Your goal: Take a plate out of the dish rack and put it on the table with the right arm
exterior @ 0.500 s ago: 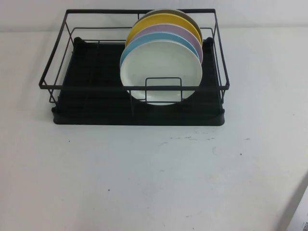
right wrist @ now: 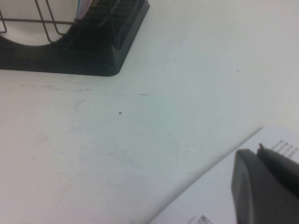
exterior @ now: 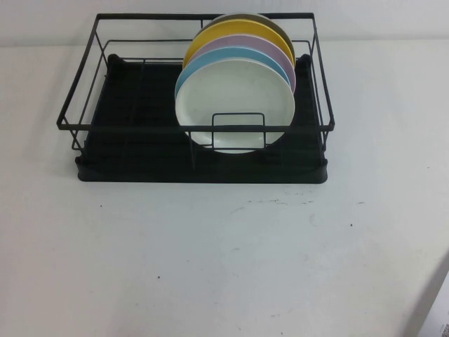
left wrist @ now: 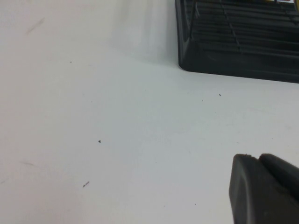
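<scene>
while plate (exterior: 235,105) sits racked, both claws (left wrist: 264,189) (right wrist: 266,186) over speckled table (exterior: 210,267); both empty

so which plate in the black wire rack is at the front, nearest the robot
The creamy-white round plate: its whole face shows, while the light blue plate, lilac plate and yellow plate peek out behind.

You see little of either arm: the left gripper (left wrist: 264,189) shows you a matte black, round-edged block with one seam; the right gripper (right wrist: 266,184) looks dark grey, similarly rounded.
</scene>
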Robot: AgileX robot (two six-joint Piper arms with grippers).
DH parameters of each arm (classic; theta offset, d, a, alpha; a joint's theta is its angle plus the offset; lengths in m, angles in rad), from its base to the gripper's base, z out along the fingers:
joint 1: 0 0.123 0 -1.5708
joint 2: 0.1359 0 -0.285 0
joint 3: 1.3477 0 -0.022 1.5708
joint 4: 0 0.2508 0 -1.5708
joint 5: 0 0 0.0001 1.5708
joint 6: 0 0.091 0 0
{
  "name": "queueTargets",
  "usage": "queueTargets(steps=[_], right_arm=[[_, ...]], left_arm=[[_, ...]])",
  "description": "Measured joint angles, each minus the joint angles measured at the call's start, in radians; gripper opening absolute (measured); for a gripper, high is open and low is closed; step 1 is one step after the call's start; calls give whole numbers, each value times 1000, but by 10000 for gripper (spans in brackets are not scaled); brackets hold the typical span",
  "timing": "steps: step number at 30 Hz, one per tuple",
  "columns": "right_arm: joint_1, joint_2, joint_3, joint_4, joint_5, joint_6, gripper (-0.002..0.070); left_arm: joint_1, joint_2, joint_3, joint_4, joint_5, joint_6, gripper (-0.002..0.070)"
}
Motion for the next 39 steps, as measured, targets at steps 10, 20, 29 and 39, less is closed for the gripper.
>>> queueTargets(steps=[10, 20, 29, 39], right_arm=[[0, 0, 0, 22, 0, 0, -18], [0, 0, 0, 34, 0, 0, -18], [0, 0, 0, 171, -63, 0, -18], [0, 0, 0, 668, -222, -3, -18]], left_arm=[[0, 0, 0, 0, 0, 0, -4], [0, 0, 0, 0, 0, 0, -4], [0, 0, 0, 0, 0, 0, -4], [0, 0, 0, 0, 0, 0, -4]])
